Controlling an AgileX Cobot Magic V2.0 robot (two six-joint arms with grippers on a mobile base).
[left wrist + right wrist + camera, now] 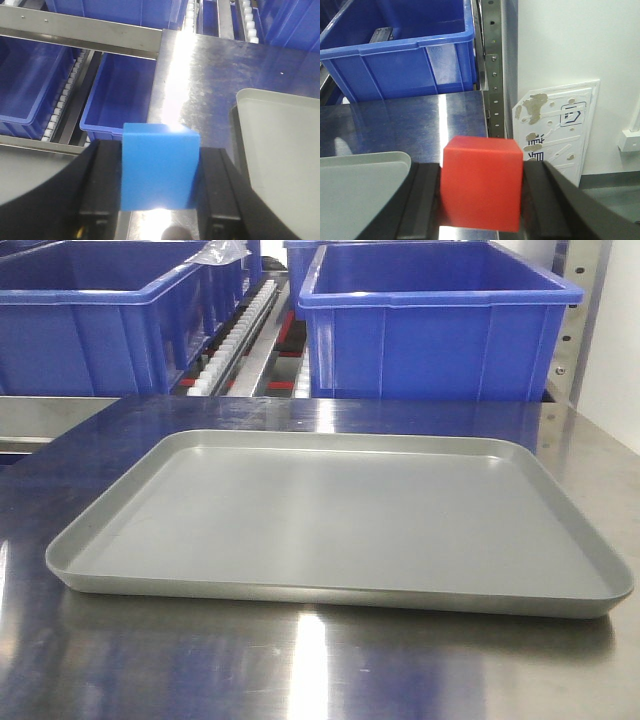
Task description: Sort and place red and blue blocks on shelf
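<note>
**A:** Nearest, left wrist view?
**B:** Left gripper (160,192) clamped on the blue block (159,167), dark pads pressed flat against two opposite side faces. Block level, carried above the steel table (200,75) near its left edge, just left of the grey tray (280,150).

**A:** Nearest, right wrist view?
**B:** Mirror arrangement. Right gripper (482,202) pinching the red block (482,187) between its two pads. Held over the right edge of the table, with a tray corner to the left and a perforated upright post (492,65) beyond.

**A:** Middle ground, front view?
**B:** Tray lying flat on the table with nothing in it. Neither arm nor either cube visible from this camera.

**A:** Farther back?
**B:** Shelf (80,30), with flat front rail and roller tracks (235,340). Large blue bins (430,330) seated on the tiers. No cube seen on any tier, though the bin interiors are only partly in view.

**A:** Progress, then?
**B:** Judged roughly midway. Done: both cubes off the tray and in hand, one colour per arm. Left to do: carrying each across to the shelf, setting it down and releasing it. Which tier or bin for which colour: not determinable from these views.
</note>
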